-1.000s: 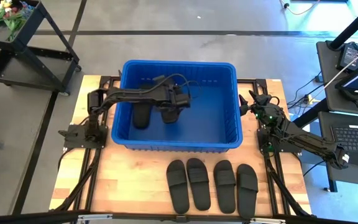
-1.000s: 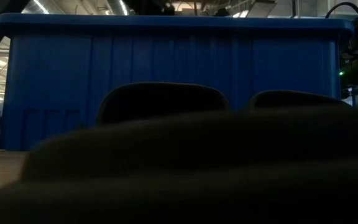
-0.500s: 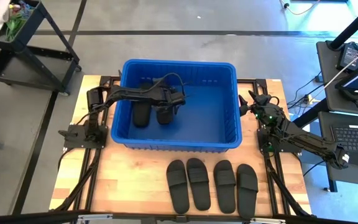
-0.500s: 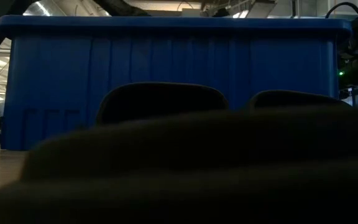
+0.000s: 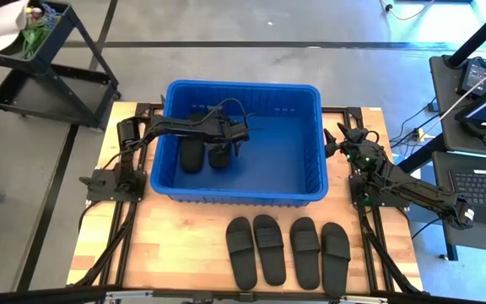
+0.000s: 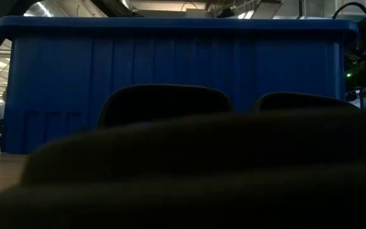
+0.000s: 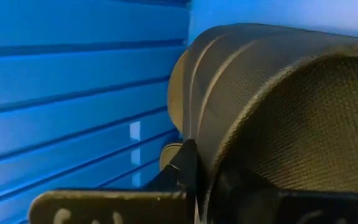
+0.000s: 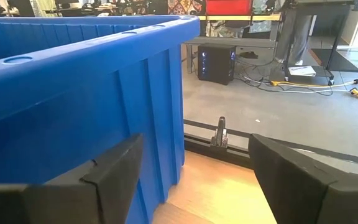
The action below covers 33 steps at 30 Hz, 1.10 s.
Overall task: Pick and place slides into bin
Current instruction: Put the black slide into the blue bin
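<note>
The blue bin (image 5: 243,139) stands at the table's far middle. One black slide (image 5: 191,152) lies on the bin's floor at the left. My left gripper (image 5: 228,138) reaches into the bin and is shut on a second slide (image 5: 219,157), just right of the first. Several more slides (image 5: 287,250) lie sole-down in a row on the table in front of the bin, and they also show dark in the low view (image 6: 164,102). My right gripper (image 5: 337,140) is open and empty outside the bin's right wall (image 8: 73,93). My left gripper holds the slide by its wide ribbed strap (image 7: 229,68), with a finger (image 7: 185,171) at the strap's edge. It comes from above, slanting from the table's left. The gripper hides the slide's far part in the high view. I cannot tell whether the sole touches the bin's floor.
A black cart (image 5: 40,59) stands off the table's far left corner. Desks with laptops (image 5: 479,181) stand to the right. The right half of the bin's floor (image 5: 285,152) is bare, and bare wood (image 5: 159,245) lies at the table's near left.
My left gripper has gone toward the table's left edge inside the bin, still shut on the slide. The slide has come with it and now stands close beside the slide on the bin's floor.
</note>
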Available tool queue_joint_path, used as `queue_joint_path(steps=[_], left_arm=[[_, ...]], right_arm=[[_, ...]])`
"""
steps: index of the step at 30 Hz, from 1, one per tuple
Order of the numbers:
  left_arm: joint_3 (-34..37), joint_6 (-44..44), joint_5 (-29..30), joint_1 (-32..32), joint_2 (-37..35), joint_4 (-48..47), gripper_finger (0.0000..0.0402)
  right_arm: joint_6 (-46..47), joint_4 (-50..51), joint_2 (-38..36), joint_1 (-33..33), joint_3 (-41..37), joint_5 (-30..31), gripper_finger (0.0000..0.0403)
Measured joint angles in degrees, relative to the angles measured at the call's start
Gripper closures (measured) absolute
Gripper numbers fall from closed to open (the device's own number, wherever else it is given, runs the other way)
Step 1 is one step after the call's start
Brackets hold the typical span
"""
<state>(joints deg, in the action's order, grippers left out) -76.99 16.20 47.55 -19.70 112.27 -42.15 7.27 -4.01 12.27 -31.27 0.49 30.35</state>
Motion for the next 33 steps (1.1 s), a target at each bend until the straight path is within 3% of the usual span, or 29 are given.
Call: queue_joint_path(steps=[16,33], left_arm=[[0.0,0.53,-3.74,-2.56,0.22,-0.85,0.038],[0.04,0.42,-3.39,-0.1,0.31,-0.7,0.038]], right_arm=[[0.15,0.0,0.0,0.0,0.0,0.08,0.0109],[0.0,0.0,0.0,0.0,0.0,0.2,0.0109]])
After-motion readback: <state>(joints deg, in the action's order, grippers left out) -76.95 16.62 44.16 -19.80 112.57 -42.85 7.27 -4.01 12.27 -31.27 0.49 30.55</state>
